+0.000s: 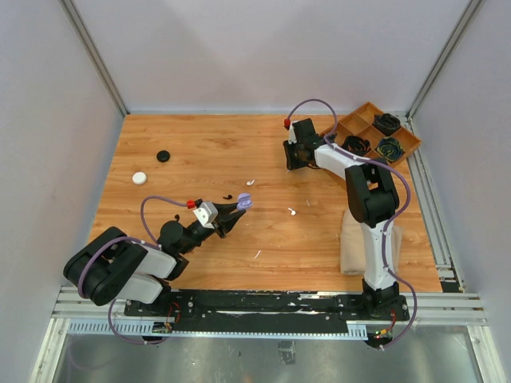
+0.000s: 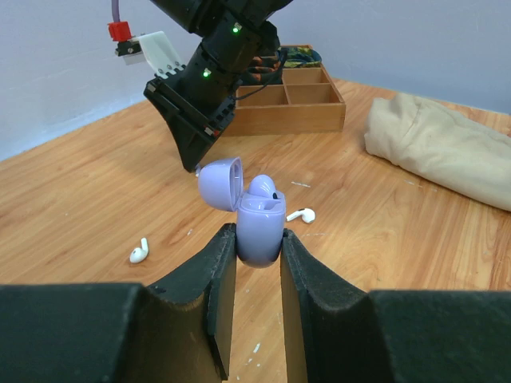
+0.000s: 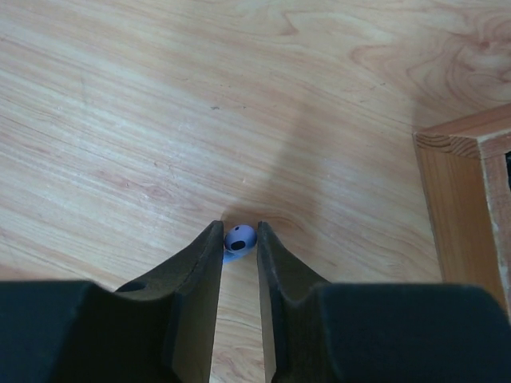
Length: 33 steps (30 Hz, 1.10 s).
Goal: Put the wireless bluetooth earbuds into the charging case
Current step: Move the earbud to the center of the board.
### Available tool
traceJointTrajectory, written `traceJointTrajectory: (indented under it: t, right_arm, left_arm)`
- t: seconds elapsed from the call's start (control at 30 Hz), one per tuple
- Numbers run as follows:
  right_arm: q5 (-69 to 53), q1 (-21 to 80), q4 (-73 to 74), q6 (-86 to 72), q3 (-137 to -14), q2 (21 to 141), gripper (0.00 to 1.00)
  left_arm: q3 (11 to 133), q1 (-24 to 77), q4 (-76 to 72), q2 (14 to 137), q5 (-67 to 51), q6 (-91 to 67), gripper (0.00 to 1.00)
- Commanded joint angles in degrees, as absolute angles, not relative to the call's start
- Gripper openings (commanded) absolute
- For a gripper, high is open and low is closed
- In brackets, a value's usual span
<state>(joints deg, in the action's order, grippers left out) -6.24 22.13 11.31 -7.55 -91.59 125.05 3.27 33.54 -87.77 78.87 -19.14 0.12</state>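
My left gripper point(image 2: 259, 239) is shut on the lavender charging case point(image 2: 261, 227), held well above the table with its lid point(image 2: 221, 182) open. One lavender earbud point(image 2: 262, 189) sits in the case. In the top view the case point(image 1: 244, 203) is left of centre. My right gripper point(image 3: 239, 239) is down at the tabletop, its fingers pressed on both sides of a second lavender earbud point(image 3: 239, 238). From above, that gripper point(image 1: 294, 164) hides this earbud. Two white earbuds point(image 2: 140, 252) point(image 2: 301, 215) lie on the wood beyond the case.
A wooden compartment tray point(image 1: 375, 132) holding dark items stands at the back right, close to my right gripper. A beige cloth point(image 1: 351, 247) lies by the right arm. A white disc point(image 1: 140, 178) and a black disc point(image 1: 163, 156) rest at the left. A thin white sliver point(image 1: 257, 254) lies near the front.
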Motion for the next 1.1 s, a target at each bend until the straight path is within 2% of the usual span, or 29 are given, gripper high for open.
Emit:
traceJointTrajectory:
  t: [0.0,0.2,0.53,0.87,1.07]
  right_arm:
    - [-6.93,21.62,17.34,-7.97,-90.86,124.58,0.23]
    - [-6.21,21.71,20.71,-5.73,-85.58,118.99,0.18]
    - [-1.62,23.49,34.68,2.08,-81.78,112.30,0.17]
    - [2.32,26.56,46.32,11.61,-82.88,116.17,0.18]
    - [2.53,28.89,49.13,16.24,-83.36,118.09,0.22]
  left_arm:
    - [2.90,33.36,-102.13,78.70,-19.25,1.59,0.00]
    - [2.73,33.35,-102.10,78.08,-19.36,1.59,0.00]
    - [2.46,33.31,-102.12,76.91,-21.71,1.39,0.00]
    - [2.12,33.31,-102.04,75.52,-22.92,1.88,0.00]
    - [2.01,33.37,-101.95,75.43,-22.88,2.12,0.00]
